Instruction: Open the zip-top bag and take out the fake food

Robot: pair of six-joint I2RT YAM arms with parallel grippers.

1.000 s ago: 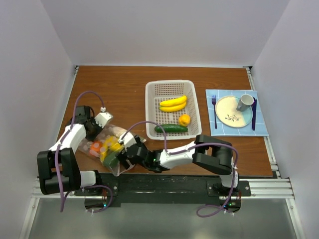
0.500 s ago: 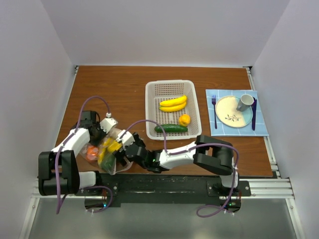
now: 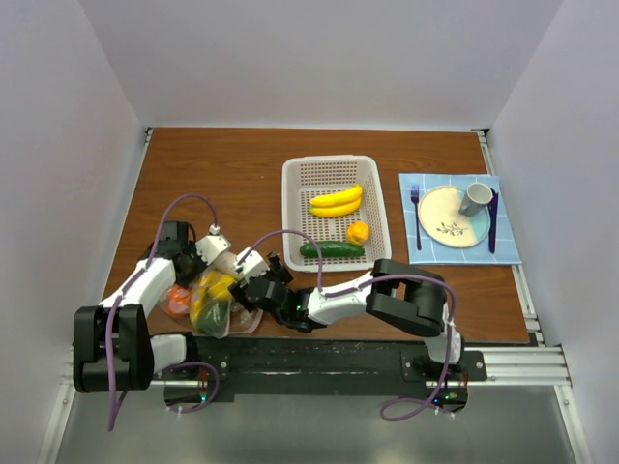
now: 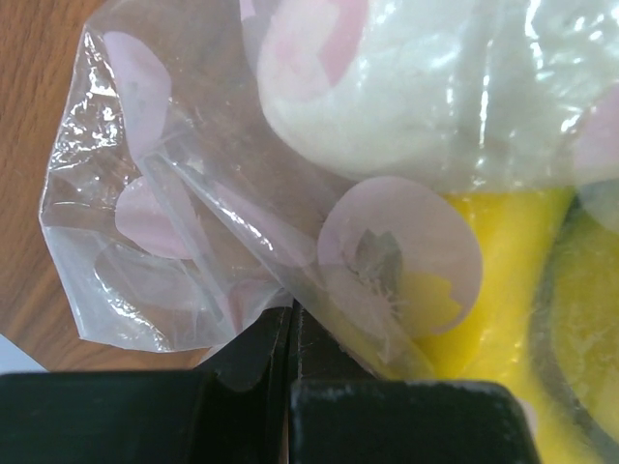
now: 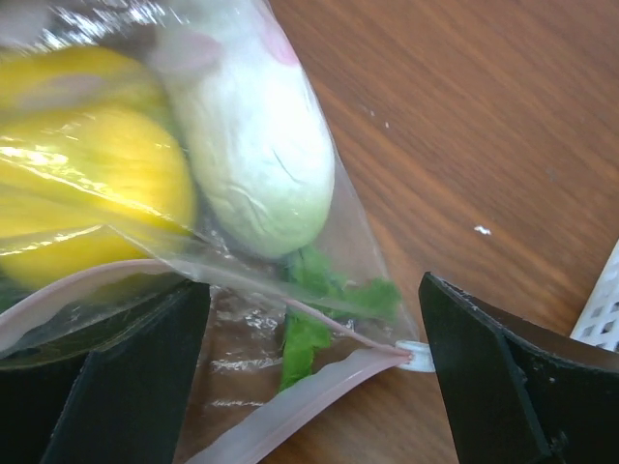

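right wrist: zip-top bag edge lies inside spread right gripper.

L hand fingers pressed tight together, R hand fingers spread wide, both arms low, hands close together

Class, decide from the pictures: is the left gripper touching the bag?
Touching. The left wrist view shows the left gripper closed, its fingers pinching a fold of the bag between them.
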